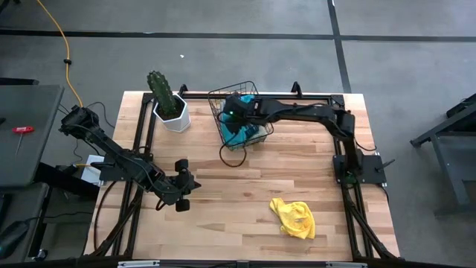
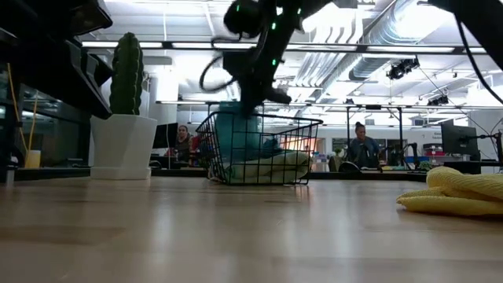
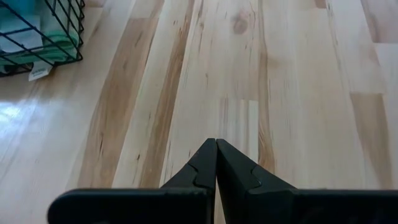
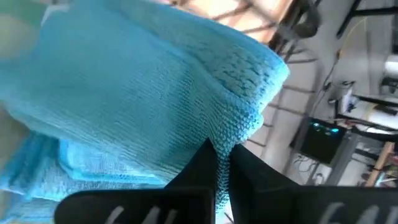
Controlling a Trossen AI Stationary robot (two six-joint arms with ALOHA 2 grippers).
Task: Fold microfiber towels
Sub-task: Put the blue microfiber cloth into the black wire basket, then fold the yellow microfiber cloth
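right gripper (image 4: 216,149) clamped on blue towel (image 4: 143,93) over basket (image 1: 223,100) | left gripper (image 3: 216,144) together above table (image 1: 245,201) | yellow towel (image 1: 294,218) on table

Bright overhead lights; glare on tabletop (image 2: 157,236), foreground blurred.

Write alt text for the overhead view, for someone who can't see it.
The right gripper reaches into a black wire basket at the table's far side, shut on a teal-blue towel. A crumpled yellow towel lies near the front; the left gripper waits shut, and a potted cactus stands beside the basket.
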